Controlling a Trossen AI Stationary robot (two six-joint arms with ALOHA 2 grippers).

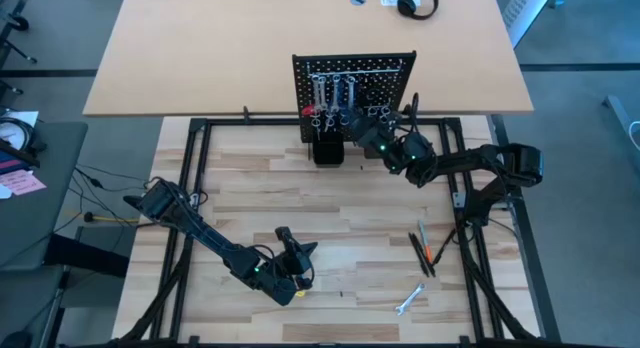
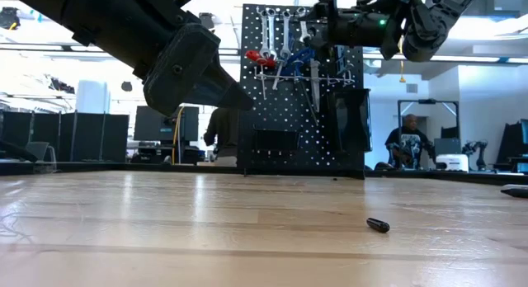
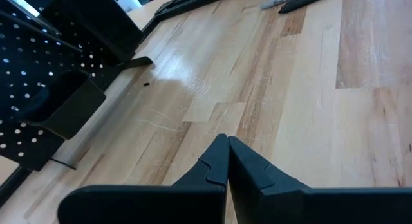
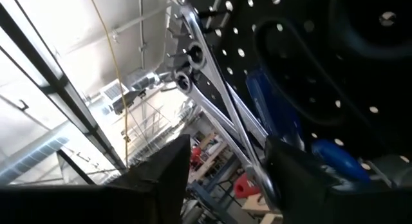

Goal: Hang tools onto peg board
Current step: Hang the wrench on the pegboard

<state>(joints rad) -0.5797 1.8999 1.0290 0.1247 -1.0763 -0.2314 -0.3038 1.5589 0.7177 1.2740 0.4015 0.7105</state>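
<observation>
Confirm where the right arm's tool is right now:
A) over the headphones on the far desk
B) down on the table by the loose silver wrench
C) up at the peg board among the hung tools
C: the right tool is up at the peg board, its fingers apart beside the hung silver wrenches; the loose silver wrench lies far from it.

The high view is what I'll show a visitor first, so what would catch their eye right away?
The upright black peg board at the table's far edge, hung with silver wrenches and a red-handled tool. The right gripper is up against it, fingers open. Nearer, the left gripper hovers shut over bare wood, with a loose wrench lying at the near right.
</observation>
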